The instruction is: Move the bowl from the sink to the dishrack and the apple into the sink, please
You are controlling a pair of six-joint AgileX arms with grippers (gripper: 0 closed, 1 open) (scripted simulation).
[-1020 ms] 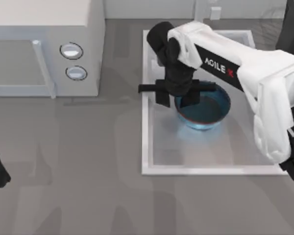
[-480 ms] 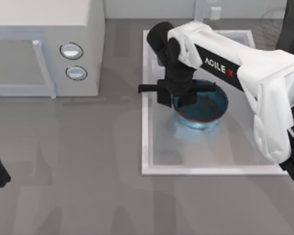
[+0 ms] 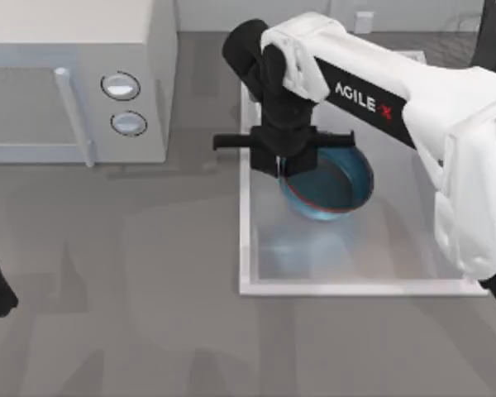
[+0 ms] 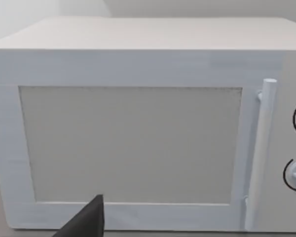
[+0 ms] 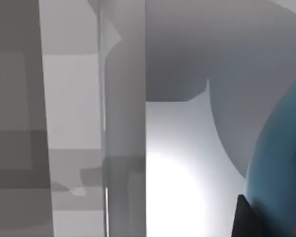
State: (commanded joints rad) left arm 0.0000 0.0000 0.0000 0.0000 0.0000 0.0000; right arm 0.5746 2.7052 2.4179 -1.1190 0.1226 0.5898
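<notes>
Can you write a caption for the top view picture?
Right gripper grips the blue bowl at its rim over the sink.

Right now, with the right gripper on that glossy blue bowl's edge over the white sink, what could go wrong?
1. The right gripper holds the deep blue glossy bowl only at its left rim; the bowl looks tilted, so it may slip or swing.
2. The bowl hangs close to the white rectangular sink left rim; a sideways move could clip it.
3. The white microwave stands just left of the arm's path.

white microwave [image 3: 74,78], two knobs, grey table [image 3: 149,314]
</notes>
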